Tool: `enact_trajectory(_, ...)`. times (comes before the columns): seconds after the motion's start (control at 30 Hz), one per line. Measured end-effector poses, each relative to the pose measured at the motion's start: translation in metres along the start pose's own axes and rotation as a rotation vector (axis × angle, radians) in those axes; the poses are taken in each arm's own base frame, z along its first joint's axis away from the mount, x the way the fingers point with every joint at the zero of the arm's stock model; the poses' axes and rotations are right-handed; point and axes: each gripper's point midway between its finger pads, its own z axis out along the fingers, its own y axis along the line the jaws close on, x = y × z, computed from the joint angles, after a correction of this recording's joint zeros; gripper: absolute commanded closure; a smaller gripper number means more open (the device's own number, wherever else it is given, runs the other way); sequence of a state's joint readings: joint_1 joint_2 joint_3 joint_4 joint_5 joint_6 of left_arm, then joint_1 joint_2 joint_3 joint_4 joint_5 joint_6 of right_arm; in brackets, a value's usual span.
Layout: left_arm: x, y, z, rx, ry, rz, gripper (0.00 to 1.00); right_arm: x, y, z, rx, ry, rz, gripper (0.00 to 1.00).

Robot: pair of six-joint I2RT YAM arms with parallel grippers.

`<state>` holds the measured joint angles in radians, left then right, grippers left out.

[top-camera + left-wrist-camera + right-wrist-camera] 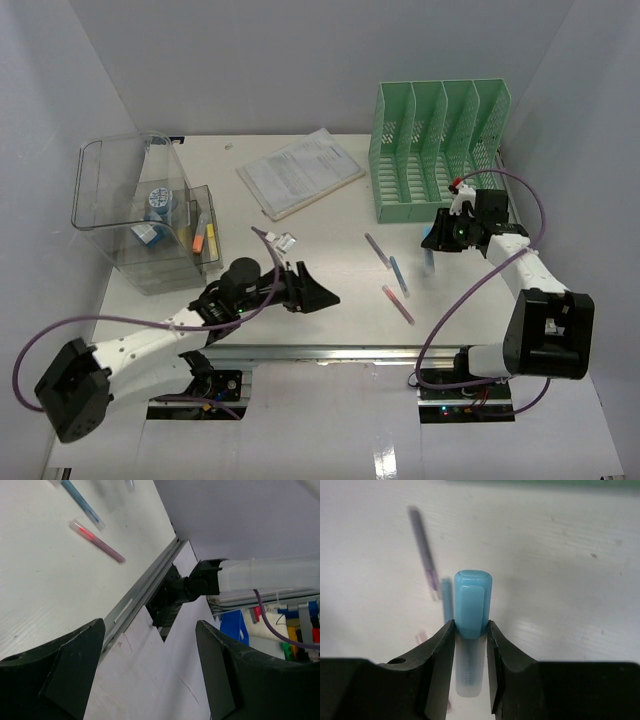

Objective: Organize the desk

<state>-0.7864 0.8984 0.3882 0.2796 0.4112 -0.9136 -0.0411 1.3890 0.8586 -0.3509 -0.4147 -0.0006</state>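
Observation:
The white desk (330,230) has a metal rail (330,351) along its front edge. My right gripper (432,245) hangs over the desk's right side, in front of the rack. It is shut on a blue-capped highlighter with a clear body (472,605), held just above the surface. My left gripper (325,298) is open and empty over the desk's front middle, and its fingers (75,665) frame the rail (135,605). Three pens lie between the grippers: a purple one (376,247), a blue one (398,275) and a pink one (398,304).
A mint-green slotted file rack (440,150) stands at the back right. A clear plastic bin (150,215) with small items stands at the left. A stack of papers (300,172) lies at the back middle. A small camera sits on the left arm.

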Motion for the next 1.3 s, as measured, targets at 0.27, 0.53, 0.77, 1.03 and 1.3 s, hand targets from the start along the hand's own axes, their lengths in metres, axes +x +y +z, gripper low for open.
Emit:
enact_trajectory(0.27,-0.013,0.002,0.108,-0.085,-0.041,0.102,0.11,-0.039,0.060,-0.033,-0.242,-0.174,-0.035,0.88)
enact_trajectory(0.53,-0.019,0.009,0.196,-0.147,-0.086,0.170,0.13,-0.043,0.084,-0.047,-0.356,-0.209,-0.014,0.88)
enact_trajectory(0.77,-0.028,0.007,0.230,-0.171,-0.132,0.197,0.22,-0.031,0.093,-0.050,-0.411,-0.191,0.018,0.88)
enact_trajectory(1.03,-0.034,0.011,0.239,-0.201,-0.152,0.192,0.66,-0.029,0.099,-0.054,-0.442,-0.208,0.008,0.87)
enact_trajectory(1.3,-0.029,0.004,0.242,-0.194,-0.134,0.186,0.86,-0.023,0.099,-0.056,-0.438,-0.225,-0.025,0.43)
